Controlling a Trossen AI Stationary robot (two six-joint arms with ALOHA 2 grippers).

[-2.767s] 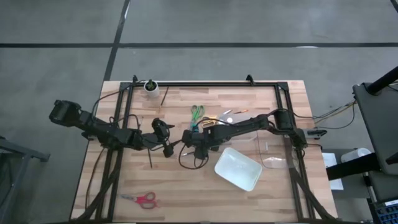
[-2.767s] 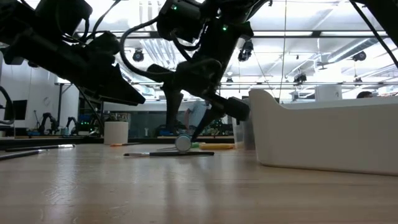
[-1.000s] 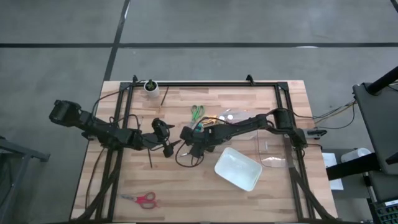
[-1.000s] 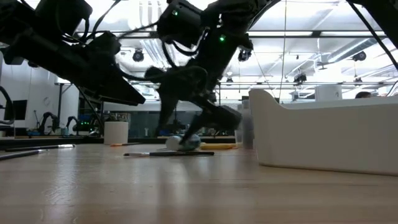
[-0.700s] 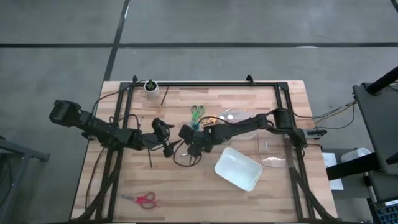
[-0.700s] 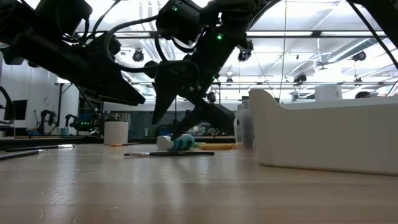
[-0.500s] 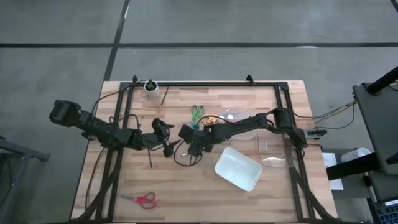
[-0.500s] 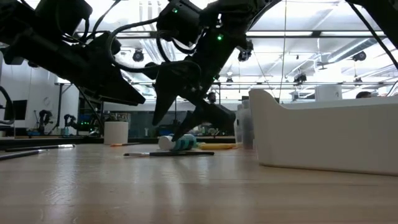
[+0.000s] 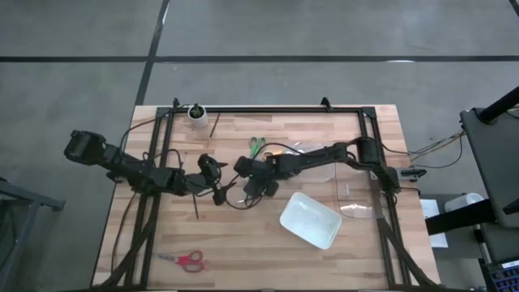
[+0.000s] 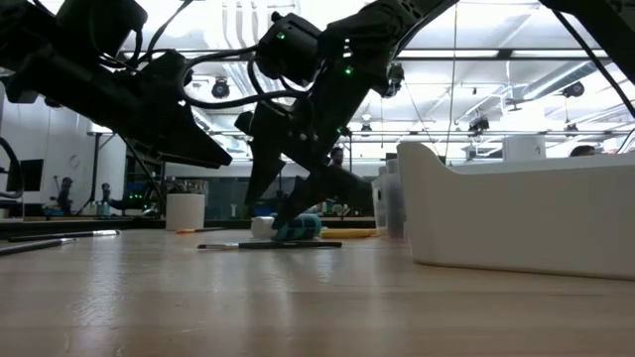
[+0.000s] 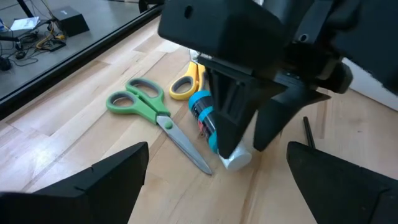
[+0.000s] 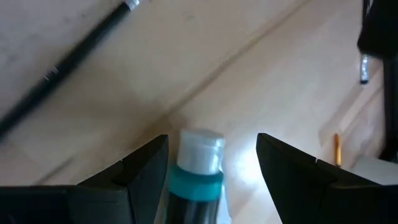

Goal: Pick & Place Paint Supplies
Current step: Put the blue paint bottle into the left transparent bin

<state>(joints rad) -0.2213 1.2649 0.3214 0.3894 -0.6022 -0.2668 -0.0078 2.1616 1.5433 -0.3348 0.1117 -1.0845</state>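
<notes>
A teal paint bottle (image 11: 208, 124) with a pale cap (image 12: 200, 146) lies on its side on the wooden table, next to green scissors (image 11: 146, 109) and yellow-handled scissors (image 11: 183, 84). My right gripper (image 11: 245, 149) points steeply down over the bottle's cap end. It is open, with one finger on each side of the bottle (image 10: 298, 228). In the high view it (image 9: 251, 173) hides the bottle. My left gripper (image 11: 217, 186) waits wide open just left of it (image 9: 220, 191), holding nothing. My right gripper comes from above and straddles the teal bottle near its cap (image 11: 236, 160), the fingers across the bottle's length. One finger (image 12: 152, 165) stands close against the bottle's side. A gap shows at the other finger. Whether either finger touches the bottle, I cannot tell.
A thin dark brush (image 10: 268, 245) lies just in front of the bottle. A white tray (image 9: 310, 219) sits at the near right of it. A white cup (image 9: 195, 112) stands at the far left corner, and red scissors (image 9: 188, 259) lie near the front edge.
My right gripper has swung a little toward the table's far edge and rolled about its own axis, staying open. The teal bottle between its fingers has turned about on the table. In the low view its side shows now, the cap to the left.
</notes>
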